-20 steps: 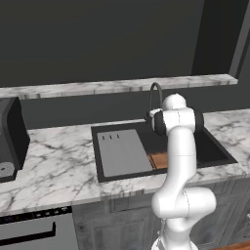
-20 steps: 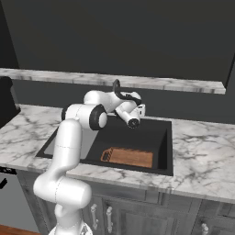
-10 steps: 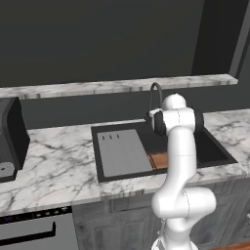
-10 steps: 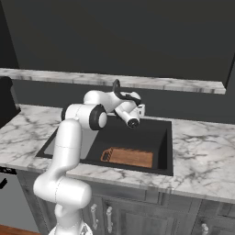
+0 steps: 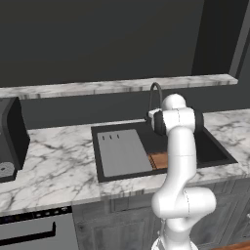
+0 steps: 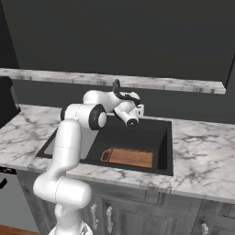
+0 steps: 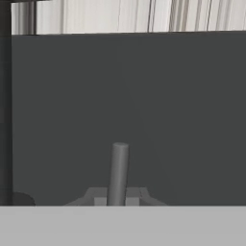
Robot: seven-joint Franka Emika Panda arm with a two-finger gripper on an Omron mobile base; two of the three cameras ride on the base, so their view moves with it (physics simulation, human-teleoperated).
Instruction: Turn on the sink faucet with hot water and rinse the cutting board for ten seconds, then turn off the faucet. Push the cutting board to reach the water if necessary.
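Note:
The sink faucet [image 5: 155,93] [image 6: 116,89] arches over the back rim of the black sink [image 5: 217,152] [image 6: 163,137]. My gripper [image 6: 138,109] [image 7: 117,199] is at the faucet's base, and in the hand view its jaws press both sides of the upright grey lever [image 7: 118,169]. Flat on the sink floor at the front lies the brown cutting board [image 6: 128,157] [image 5: 157,159], away from the spout. Water is out of view.
A grey slab with three slots [image 5: 122,151] fills the sink's left part. A dark appliance [image 5: 10,136] stands on the marble counter [image 5: 53,166] at far left. A marble shelf [image 5: 117,87] runs along the dark back wall above the faucet.
The jaws have closed in around the faucet lever. The arm and the cutting board stay where they were.

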